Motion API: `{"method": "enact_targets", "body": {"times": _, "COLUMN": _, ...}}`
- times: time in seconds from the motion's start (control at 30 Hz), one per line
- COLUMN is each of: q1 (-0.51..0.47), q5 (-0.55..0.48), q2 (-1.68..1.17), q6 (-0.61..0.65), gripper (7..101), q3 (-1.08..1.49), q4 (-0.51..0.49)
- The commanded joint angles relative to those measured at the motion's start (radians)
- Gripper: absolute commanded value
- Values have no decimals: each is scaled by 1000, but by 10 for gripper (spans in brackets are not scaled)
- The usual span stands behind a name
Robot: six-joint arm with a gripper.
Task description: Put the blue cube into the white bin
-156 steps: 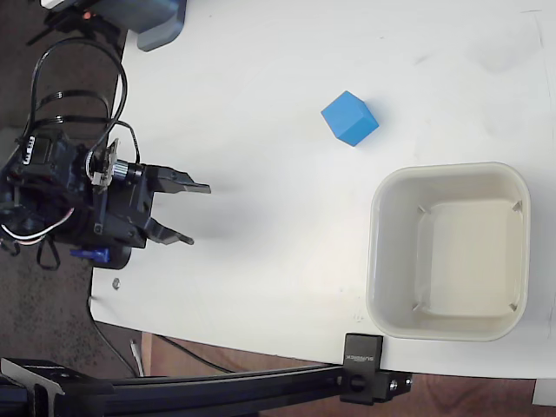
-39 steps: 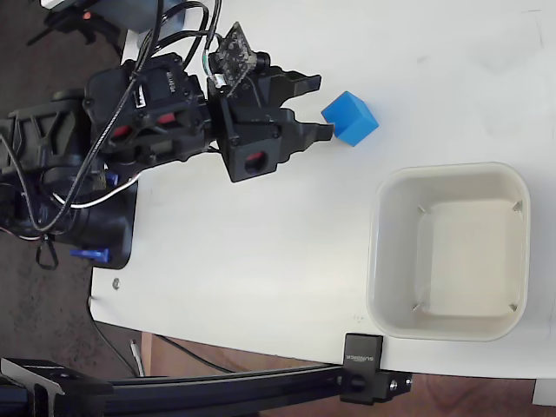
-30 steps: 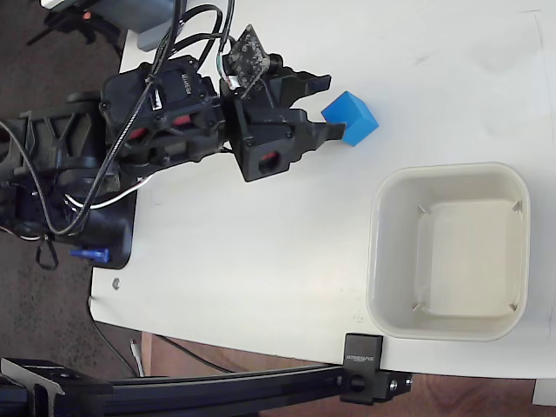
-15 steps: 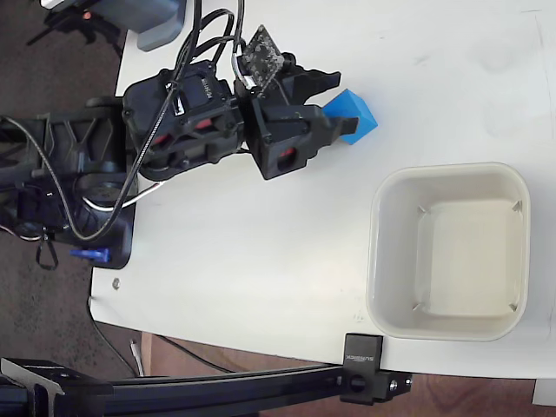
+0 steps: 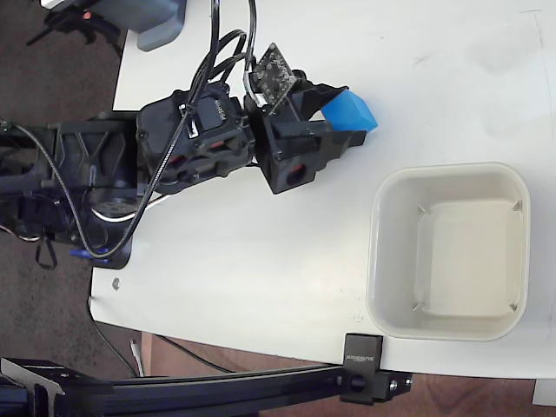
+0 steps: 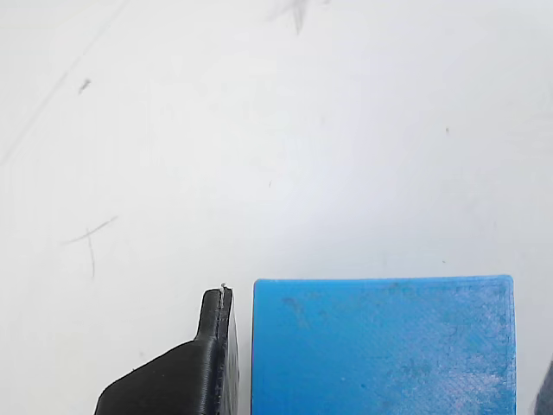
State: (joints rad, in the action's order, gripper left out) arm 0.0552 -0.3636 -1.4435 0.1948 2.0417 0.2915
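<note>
Now blue cube sits btwn end effector fingers, spread, w/ gap beside 1.

Black arm stretched rightward in the fixed view, claw parted.

blue cube cropped below, jaws' grip unclear

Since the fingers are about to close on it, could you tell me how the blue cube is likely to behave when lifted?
The blue cube looks solid with flat, straight faces, so it should stay rigid and not roll. Its matte, faintly scuffed top suggests decent grip. One finger stands beside a flat side, apparently with a thin gap, so it will probably seat squarely.
</note>
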Motion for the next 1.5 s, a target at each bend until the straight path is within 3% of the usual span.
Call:
{"method": "enact_targets", "body": {"times": 0.03, "q1": -6, "q5": -18, "q2": -17, "q6": -3, "gripper": 804, "q3": -37, "q4": -25}}
{"method": "enact_targets", "body": {"times": 0.33, "q1": -3, "q5": -9, "q2": -14, "q6": 2, "gripper": 497, "q3": -38, "q4": -29}}
{"method": "enact_targets", "body": {"times": 0.5, "q1": -3, "q5": -3, "q2": -11, "q6": -9, "gripper": 495, "q3": -60, "q4": -9}}
{"method": "enact_targets", "body": {"times": 0.77, "q1": 5, "q5": 89, "q2": -118, "q6": -55, "gripper": 497, "q3": -238, "q4": 224}}
{"method": "enact_targets", "body": {"times": 0.9, "q1": -9, "q5": 143, "q2": -120, "q6": -64, "gripper": 497, "q3": -433, "q4": 402}}
{"method": "enact_targets", "body": {"times": 1.07, "q1": -55, "q5": 187, "q2": -34, "q6": -67, "gripper": 497, "q3": -715, "q4": 546}}
{"method": "enact_targets", "body": {"times": 1.13, "q1": -84, "q5": 202, "q2": -5, "q6": -74, "gripper": 497, "q3": -772, "q4": 537}}
{"method": "enact_targets", "body": {"times": 1.37, "q1": -193, "q5": 207, "q2": 87, "q6": -179, "gripper": 527, "q3": -765, "q4": 311}}
{"method": "enact_targets", "body": {"times": 1.5, "q1": -227, "q5": 222, "q2": 170, "q6": -219, "gripper": 538, "q3": -793, "q4": 233}}
